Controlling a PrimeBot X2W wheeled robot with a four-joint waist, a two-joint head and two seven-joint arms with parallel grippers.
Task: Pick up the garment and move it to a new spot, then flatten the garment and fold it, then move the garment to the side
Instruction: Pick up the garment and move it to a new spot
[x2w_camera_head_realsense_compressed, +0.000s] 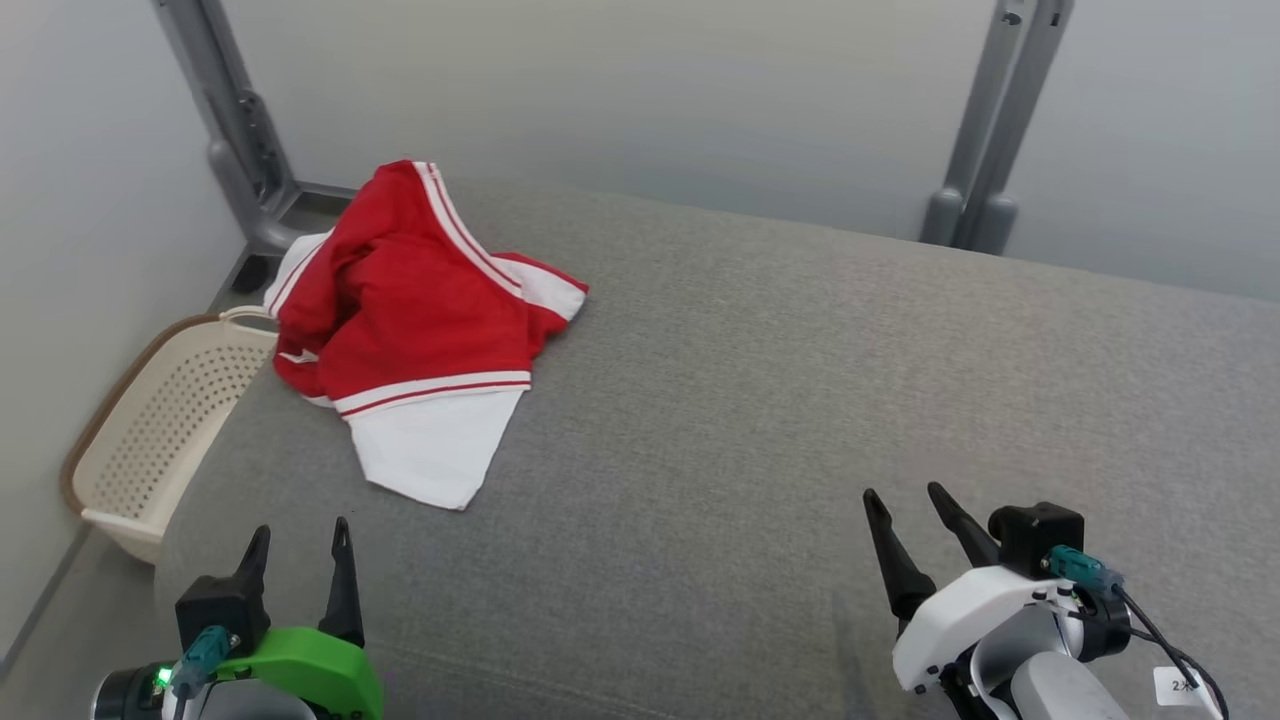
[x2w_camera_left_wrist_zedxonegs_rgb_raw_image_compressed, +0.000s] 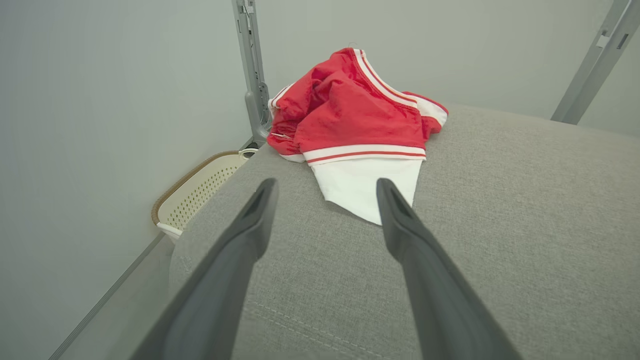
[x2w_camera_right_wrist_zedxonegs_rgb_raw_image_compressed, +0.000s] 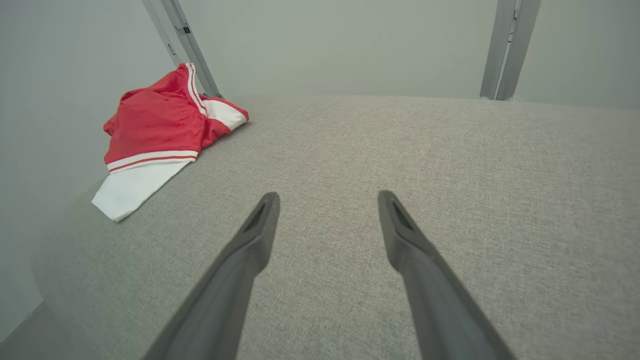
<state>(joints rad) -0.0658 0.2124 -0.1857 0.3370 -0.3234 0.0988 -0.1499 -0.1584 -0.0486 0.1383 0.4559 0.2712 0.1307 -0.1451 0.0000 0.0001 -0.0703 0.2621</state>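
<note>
A crumpled red garment (x2w_camera_head_realsense_compressed: 415, 310) with white stripes and a white panel lies bunched at the far left of the grey cushioned surface (x2w_camera_head_realsense_compressed: 780, 400). In the left wrist view the garment (x2w_camera_left_wrist_zedxonegs_rgb_raw_image_compressed: 355, 115) sits just beyond my fingertips; in the right wrist view the garment (x2w_camera_right_wrist_zedxonegs_rgb_raw_image_compressed: 155, 130) is at the far left. My left gripper (x2w_camera_head_realsense_compressed: 300, 530) hovers open near the front left edge, short of the white panel, with nothing between its fingers. At the front right, my right gripper (x2w_camera_head_realsense_compressed: 905, 495) is open and empty, far from the cloth.
A cream perforated laundry basket (x2w_camera_head_realsense_compressed: 160, 420) with a brown rim stands on the floor off the surface's left edge. Grey metal frame posts (x2w_camera_head_realsense_compressed: 240, 130) (x2w_camera_head_realsense_compressed: 990, 150) rise behind the surface against a pale wall.
</note>
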